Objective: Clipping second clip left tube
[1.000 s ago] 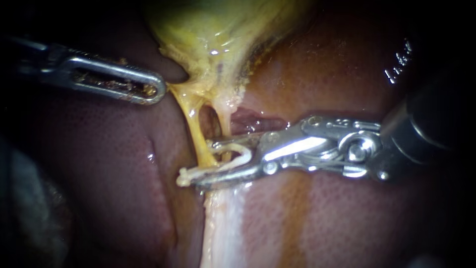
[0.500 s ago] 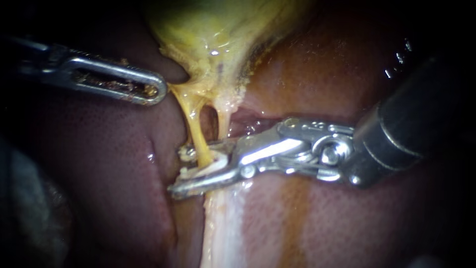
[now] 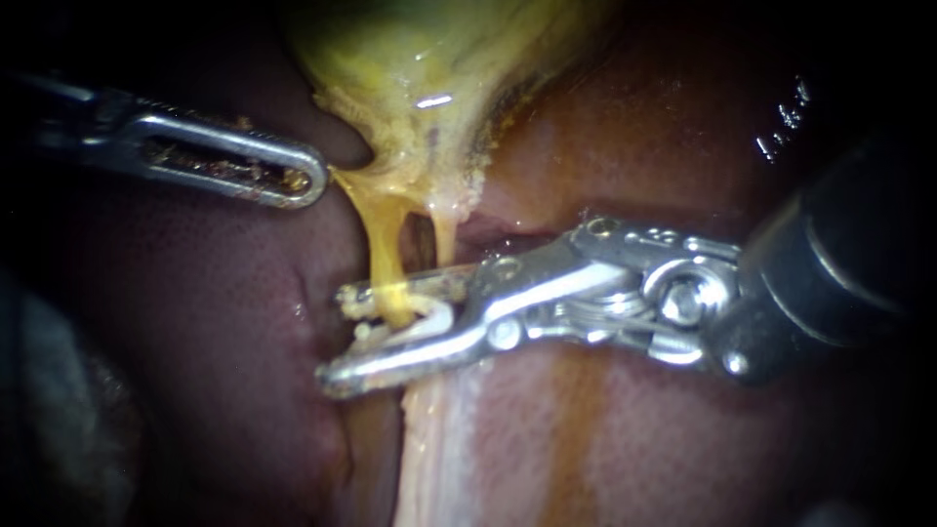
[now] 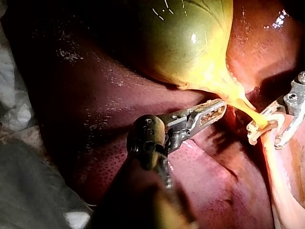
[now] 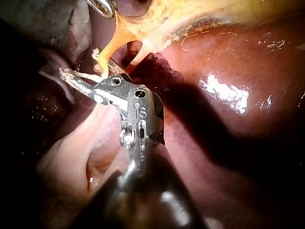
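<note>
1. The right instrument (image 3: 337,337) is holding a white clip (image 3: 420,320) between narrowly parted jaws, straddling the left tube (image 3: 384,249) below the gallbladder (image 3: 429,59).
2. Closing askew is risking a slipped clip or pinched liver (image 3: 244,322).

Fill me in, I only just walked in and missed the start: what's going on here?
My right instrument holds a whitish clip around the yellow left tube, just below the gallbladder. Its jaws touch the clip from both sides but stand apart, so the clip is not yet squeezed closed. My left instrument lies beside the gallbladder's neck, its tip at the yellow tissue there. The liver lies underneath it all.
</note>
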